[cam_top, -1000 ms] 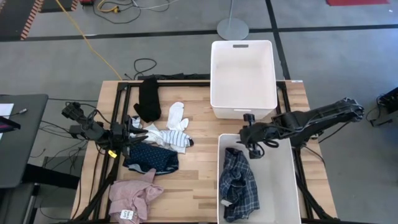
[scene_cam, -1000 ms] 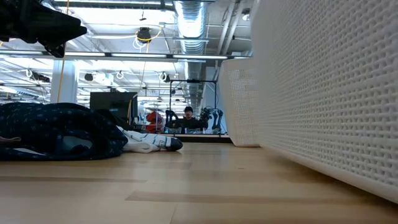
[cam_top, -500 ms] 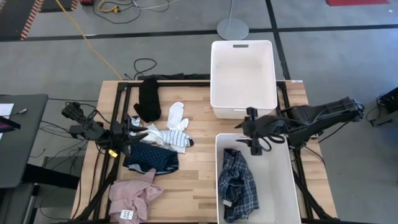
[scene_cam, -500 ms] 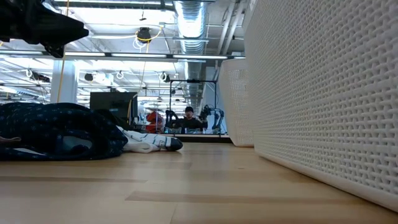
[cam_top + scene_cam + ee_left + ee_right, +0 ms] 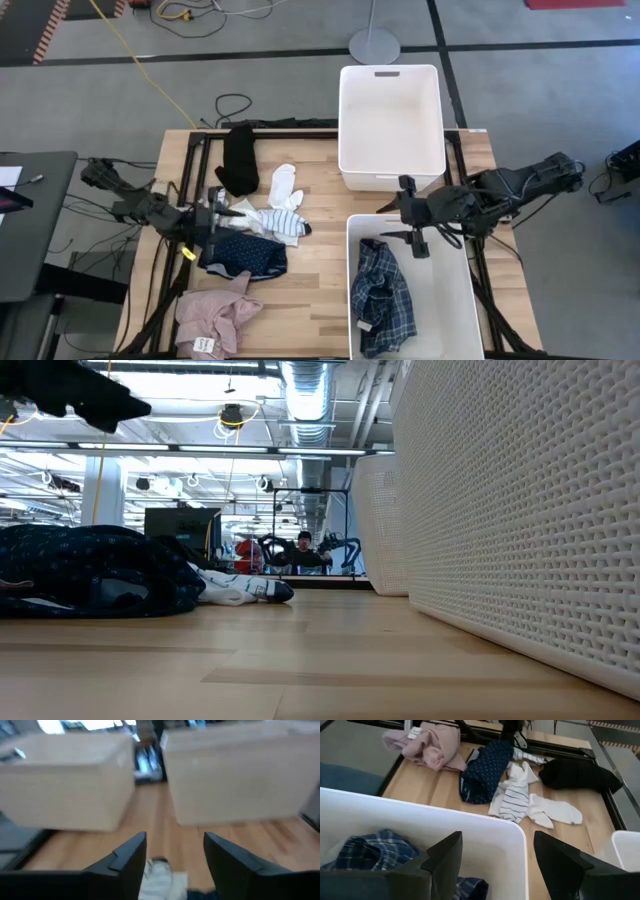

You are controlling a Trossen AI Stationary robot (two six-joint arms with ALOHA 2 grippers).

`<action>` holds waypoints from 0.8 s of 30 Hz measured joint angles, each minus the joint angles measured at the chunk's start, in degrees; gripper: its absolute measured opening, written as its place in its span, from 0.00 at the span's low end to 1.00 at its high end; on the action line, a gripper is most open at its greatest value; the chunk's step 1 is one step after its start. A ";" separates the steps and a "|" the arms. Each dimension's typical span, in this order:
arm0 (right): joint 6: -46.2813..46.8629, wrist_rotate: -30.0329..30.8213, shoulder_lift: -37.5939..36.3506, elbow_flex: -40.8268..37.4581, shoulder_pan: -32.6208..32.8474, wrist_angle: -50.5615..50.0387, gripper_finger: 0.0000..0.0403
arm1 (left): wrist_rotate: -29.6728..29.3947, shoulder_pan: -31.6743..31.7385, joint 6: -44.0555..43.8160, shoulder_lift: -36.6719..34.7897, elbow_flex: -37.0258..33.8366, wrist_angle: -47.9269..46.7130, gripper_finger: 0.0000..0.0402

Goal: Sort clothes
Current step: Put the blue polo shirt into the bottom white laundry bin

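Hovering at the centre left of the high view, my left gripper (image 5: 232,212) stands with its fingers wide apart and empty, above the white and striped socks (image 5: 279,212) and the upper edge of the navy dotted piece (image 5: 244,255). My right gripper (image 5: 410,213) is likewise spread wide and holds nothing; it sits at the centre right, over the far rim of the near white plastic bin (image 5: 462,300), where the blue plaid shirt (image 5: 383,297) already lies.

Location of remaining garments, high view: black piece (image 5: 239,158) at upper left of the wooden table (image 5: 320,230); pink piece (image 5: 215,316) at lower left. The far white plastic bin (image 5: 390,120), upper centre, looks empty.

Hazards, as I judge them:
- The socks touch the navy dotted piece. A descent at their boundary may pinch both, carrying two kinds into one bin.
- A shallow grip on soft cloth may slip during transfer.
- My right gripper is close to the bin rim; a careless move may knock the bin.

View differences: the left wrist view is blurred, showing my spread fingers (image 5: 125,862), a pale sock, the table and both white bins. The right wrist view shows all loose garments sharply. The low view shows the navy dotted piece resting in a mound on the table; the overhead view also shows it on the table.
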 joint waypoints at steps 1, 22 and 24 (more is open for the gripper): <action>0.30 0.02 0.02 0.00 0.30 -0.06 0.65 | 1.29 0.32 -1.02 2.13 1.97 -2.85 0.51; 1.93 0.05 0.04 0.00 3.38 1.70 0.65 | 24.43 11.27 -11.47 42.02 16.42 -23.87 0.63; 1.94 0.06 0.04 0.00 3.95 1.67 0.65 | 24.43 11.69 -11.74 42.42 16.41 -23.89 0.65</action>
